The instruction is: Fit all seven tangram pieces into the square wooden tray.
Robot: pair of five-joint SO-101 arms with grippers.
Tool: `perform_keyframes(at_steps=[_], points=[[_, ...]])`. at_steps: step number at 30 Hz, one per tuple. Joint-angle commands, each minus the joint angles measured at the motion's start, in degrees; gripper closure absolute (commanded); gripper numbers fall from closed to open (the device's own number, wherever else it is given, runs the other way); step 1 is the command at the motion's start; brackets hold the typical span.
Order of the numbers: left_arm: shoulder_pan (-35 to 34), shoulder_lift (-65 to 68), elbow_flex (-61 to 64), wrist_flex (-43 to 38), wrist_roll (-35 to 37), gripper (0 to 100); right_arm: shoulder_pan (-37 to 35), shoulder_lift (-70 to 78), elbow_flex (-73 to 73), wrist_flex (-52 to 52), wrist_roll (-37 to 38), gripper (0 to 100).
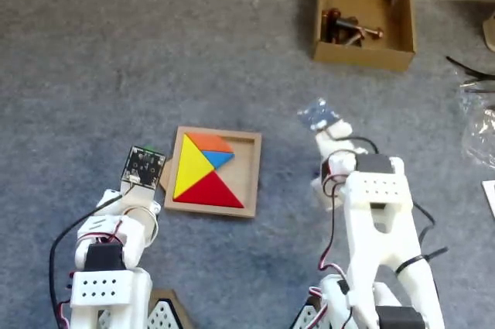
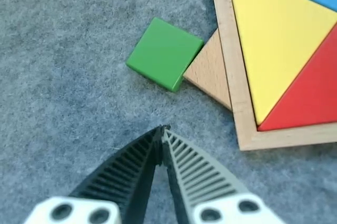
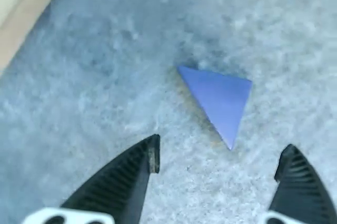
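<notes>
Left of the square wooden tray (image 1: 249, 176), the left gripper (image 2: 162, 129) hangs over grey carpet (image 1: 93, 73) with its fingers pressed together and nothing between them. Just ahead of it a green square wooden piece (image 2: 164, 54) lies flat, one corner touching a bare-wood triangular piece (image 2: 210, 71) that rests against the tray's outer left edge.

Four pieces lie flat in the tray. A large yellow triangle (image 1: 189, 168) fills its left side and a large red triangle (image 1: 210, 190) its near side. A small blue triangle (image 1: 218, 159) sits at the middle, with an orange piece (image 1: 207, 142) along the far edge. The tray's right side is bare wood.

Well right of the tray, the right gripper (image 3: 221, 153) has its fingers spread wide and holds nothing. A violet-blue triangular piece (image 3: 218, 97) lies on the carpet just ahead of the gap.

Farther right and beyond the tray stands an open cardboard box (image 1: 402, 31) holding brown and copper-coloured objects (image 1: 348, 29) that I cannot tell apart.
</notes>
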Motion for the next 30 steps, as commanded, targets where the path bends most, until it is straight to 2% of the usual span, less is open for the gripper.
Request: perform_keyframes(at_steps=[1,7,15,26,30], points=[[0.66,-0.84,1.27,0.18,-0.44,99,-0.84,4.0,-7.96,3.21,-5.63,66.0],[0.66,-0.84,1.27,0.18,-0.44,99,-0.57,18.59,-19.21,8.31,-10.55,66.0],[0.66,-0.84,1.27,0.18,-0.44,99,-0.57,30.81,-28.18,8.04,-10.37,65.9],[0.66,-0.84,1.27,0.18,-0.44,99,-0.75,41.01,-33.36,7.78,-8.09,65.9],[0.66,-0.84,1.27,0.18,-0.44,99,-0.75,43.82,-33.63,4.7,-8.0,65.9]])
